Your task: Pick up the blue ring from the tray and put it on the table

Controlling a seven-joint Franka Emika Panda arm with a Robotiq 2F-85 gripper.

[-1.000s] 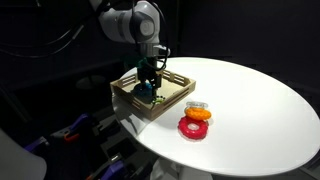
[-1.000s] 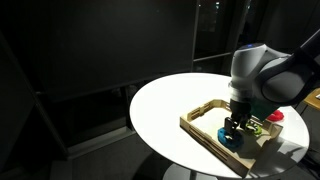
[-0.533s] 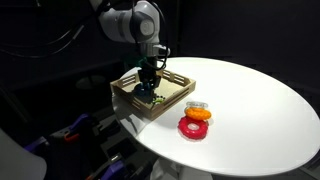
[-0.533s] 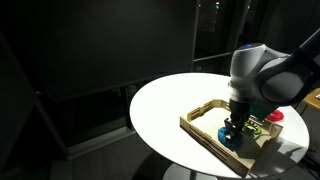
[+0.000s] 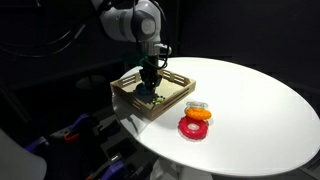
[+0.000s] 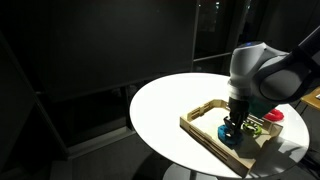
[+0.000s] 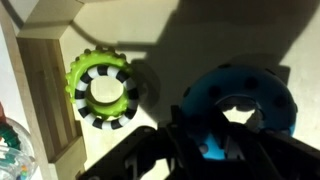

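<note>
1. My pincer point(image 5: 148, 88) is down inside the tray point(image 5: 166, 105), with the arm standing almost straight above it in both exterior views
2. The blue ring point(image 7: 205, 100) lies on the tray's pale floor directly at the pincer tips; in the wrist view the dark fingers cross its near edge and cover part of it
3. The pincer is partly open, but I cannot tell from any view whether it has actually closed on the blue ring; the fingers are just a dark mass against it
4. In an exterior view the blue ring point(image 6: 238, 143) shows as a blue patch under the pincer, beside the middle of a tray side wall
5. A green ring with a black-and-white striped ring point(image 7: 78, 90) on it lies flat on the tray floor beside the blue ring, apart from it and close to the wooden side wall
6. Out on the white tabletop point(image 5: 250, 110), well clear of the tray, sit a red ring point(image 5: 192, 129) and an orange ring point(image 5: 199, 114), which look to be touching
</note>
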